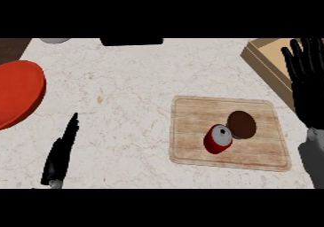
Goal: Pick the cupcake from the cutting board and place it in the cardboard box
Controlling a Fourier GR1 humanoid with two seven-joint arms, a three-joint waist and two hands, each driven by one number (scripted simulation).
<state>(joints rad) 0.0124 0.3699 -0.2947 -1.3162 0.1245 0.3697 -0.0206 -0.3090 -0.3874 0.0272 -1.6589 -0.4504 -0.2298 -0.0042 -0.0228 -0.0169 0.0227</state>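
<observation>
R hand open; cupcake [242,123] on board [190,133].

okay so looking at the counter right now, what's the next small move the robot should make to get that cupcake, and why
Probably bring the right hand down and left toward the cupcake. That hand is open, fingers straight, beside the cardboard box and holding nothing, while the cupcake sits on the cutting board, touching or nearly touching a red can. Approaching from the can-free side seems safest.
</observation>
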